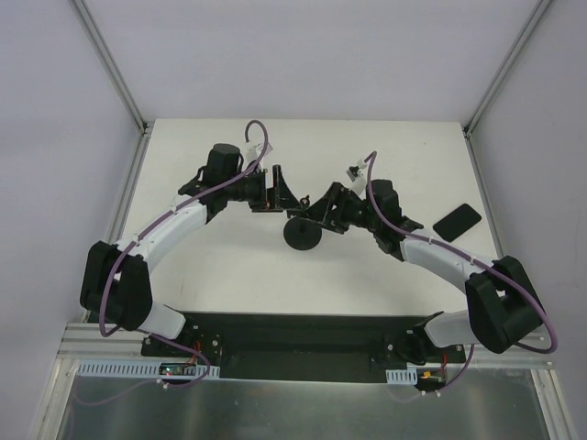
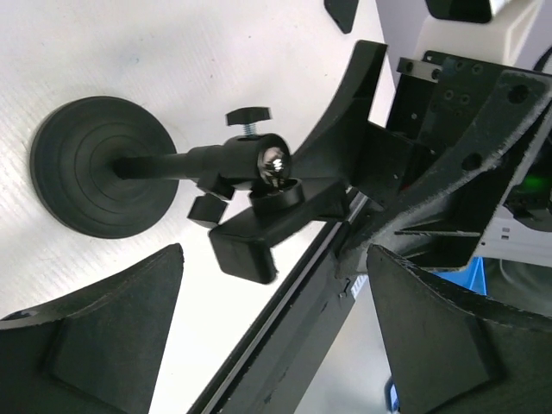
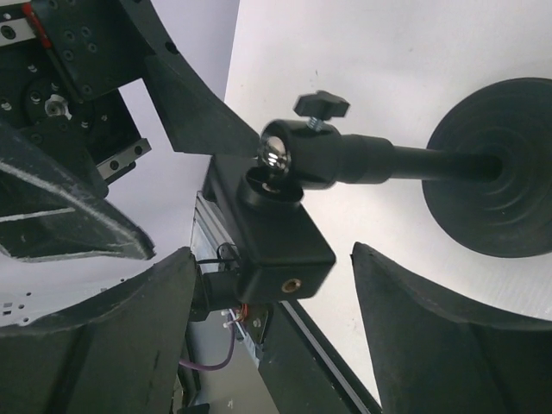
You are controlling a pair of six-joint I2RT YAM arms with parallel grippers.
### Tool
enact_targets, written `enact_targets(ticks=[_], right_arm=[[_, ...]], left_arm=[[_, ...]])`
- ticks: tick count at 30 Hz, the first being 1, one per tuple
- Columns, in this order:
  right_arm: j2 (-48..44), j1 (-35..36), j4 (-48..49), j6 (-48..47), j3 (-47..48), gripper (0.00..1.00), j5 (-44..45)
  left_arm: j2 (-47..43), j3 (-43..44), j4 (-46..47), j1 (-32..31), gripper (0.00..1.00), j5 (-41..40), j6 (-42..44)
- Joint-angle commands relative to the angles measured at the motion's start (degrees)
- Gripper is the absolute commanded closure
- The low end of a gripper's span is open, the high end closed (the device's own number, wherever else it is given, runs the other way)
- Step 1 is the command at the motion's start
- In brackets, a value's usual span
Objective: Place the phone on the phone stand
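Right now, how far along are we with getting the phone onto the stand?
Nothing is done yet: the phone lies flat on the table, far right, away from both grippers. In hand: the left gripper and right gripper hang open at the phone stand, close to its clip head, gripping nothing. Left: grasp the phone, carry it over, seat it on the stand.

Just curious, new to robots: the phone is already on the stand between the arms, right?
No. The stand is between the arms, but the phone is not on it; it lies flat on the table, right of the right arm, as the top external view shows.
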Motion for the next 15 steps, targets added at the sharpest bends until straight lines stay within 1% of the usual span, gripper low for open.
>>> enact_targets(ticks=[1, 4, 5, 6, 8, 11, 15], right_arm=[[-1.04, 0.05, -1.12, -2.61, 3.88, 0.24, -2.52], [-1.48, 0.05, -2.08, -2.97, 4.49, 0.24, -1.81], [-1.31, 0.05, -2.7, -3.32, 5.19, 0.26, -2.08], [-0.7, 0.13, -5.22, -4.54, 6.68, 0.32, -2.08], [-0.43, 0.05, -7.61, -5.34, 7.57, 0.37, -1.47], [-0.78, -0.13, -8.32, -5.34, 7.13, 0.44, -0.32], [-0.35, -0.74, -7.98, -4.38, 6.96, 0.46, -0.67]], left_arm=[[-5.8, 0.12, -0.27, 0.87, 0.14, 0.08, 0.04], [-7.3, -0.59, -0.45, 1.57, 0.14, -0.44, 1.17], [-7.82, -0.85, -0.54, 2.36, 0.14, -0.53, 2.31], [-7.91, -1.29, -0.45, 2.98, 0.13, -0.7, 2.84], [-8.53, -1.64, -0.62, 4.12, 0.14, -0.62, 4.33], [-9.76, -3.13, -0.71, 4.39, 0.14, -2.28, 5.92], [-10.73, -4.19, -0.8, 4.57, 0.14, -1.15, 6.28]])
